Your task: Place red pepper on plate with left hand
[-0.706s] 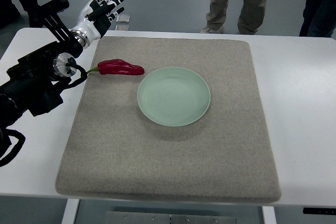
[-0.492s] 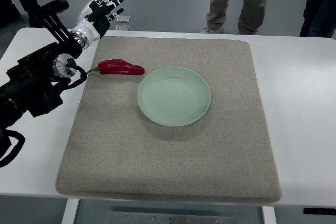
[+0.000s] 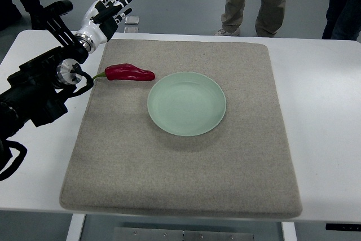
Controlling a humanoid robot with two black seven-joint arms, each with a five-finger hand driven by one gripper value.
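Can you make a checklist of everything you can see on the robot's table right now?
Surface: white table covered by a grey mat, lying flat.
Job's things: red pepper lies on the mat just left of the green plate, apart from it; the plate holds nothing.
Clutter: nothing seen.
Hands: left hand is raised past the mat's far left corner, fingers spread, holding nothing; right hand not in view.
Cables: black cable loops on the left arm beside the pepper's stem.
Surroundings: grey floor; people's legs stand behind the table.
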